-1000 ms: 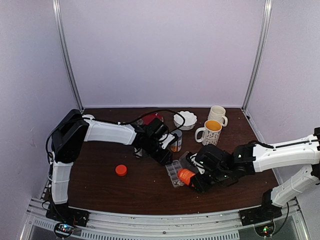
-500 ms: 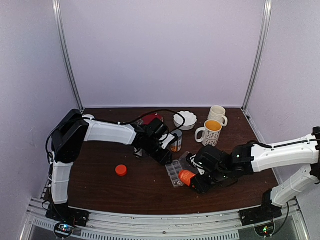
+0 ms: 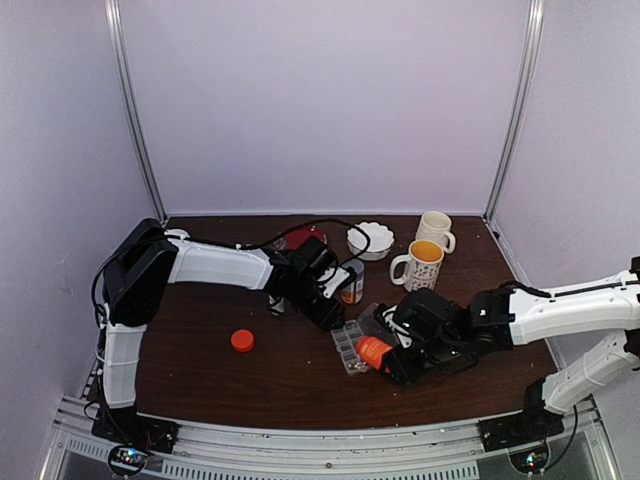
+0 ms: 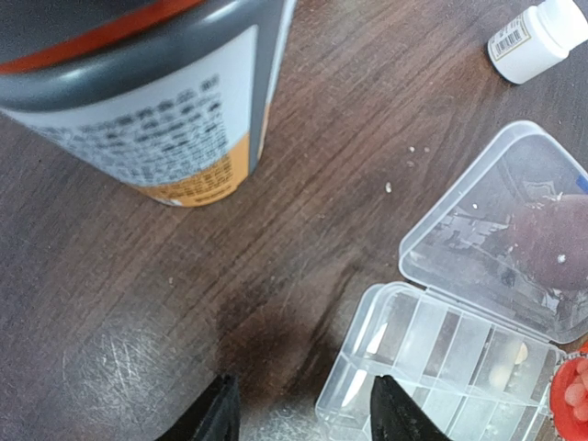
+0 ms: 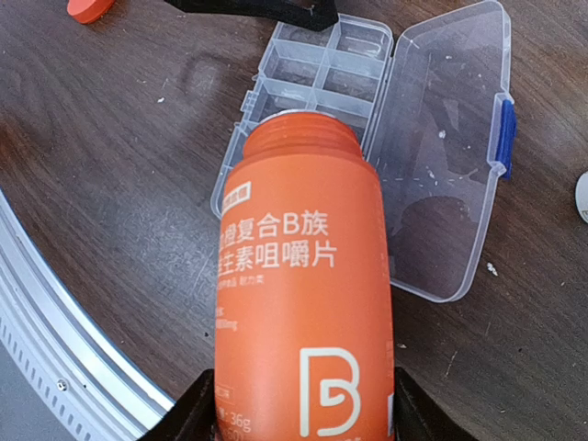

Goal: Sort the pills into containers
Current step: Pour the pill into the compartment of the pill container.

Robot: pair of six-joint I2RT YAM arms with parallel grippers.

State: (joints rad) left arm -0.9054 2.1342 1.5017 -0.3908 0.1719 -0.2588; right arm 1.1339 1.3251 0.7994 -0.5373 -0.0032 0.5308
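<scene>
Orange bottle (image 5: 303, 303): cap's off, tipped over so its open mouth sits right above the near edge of the organizer box. Chinese print on the side.
Right gripper (image 5: 301, 418): clamped on the lower body of that bottle, one finger on each side.
Organizer box (image 5: 312, 64): clear plastic, flat on the wooden table (image 3: 200, 375), small square compartments in rows.
Box lid (image 5: 450, 138): swung fully open and lying beside the compartments, with a blue latch (image 5: 503, 136) on its outer edge.
Pills (image 4: 521, 352): a couple of whitish ones lie in a compartment close to the bottle mouth, best seen from the left wrist. A few pale specks are on the wood just beside the lid.
Left gripper (image 4: 303, 413): fingers spread with nothing between them, low over bare wood just beside a corner of the box.
Grey-topped bottle (image 4: 156, 101): orange label, right next to the left gripper.
Small white bottle (image 4: 537, 37): beyond the lid, honestly can't tell if it's standing or lying.
Orange cap (image 3: 241, 340): alone on the table, well apart from the box.
Back of table: two mugs (image 3: 420, 264) and a white bowl (image 3: 371, 240).
</scene>
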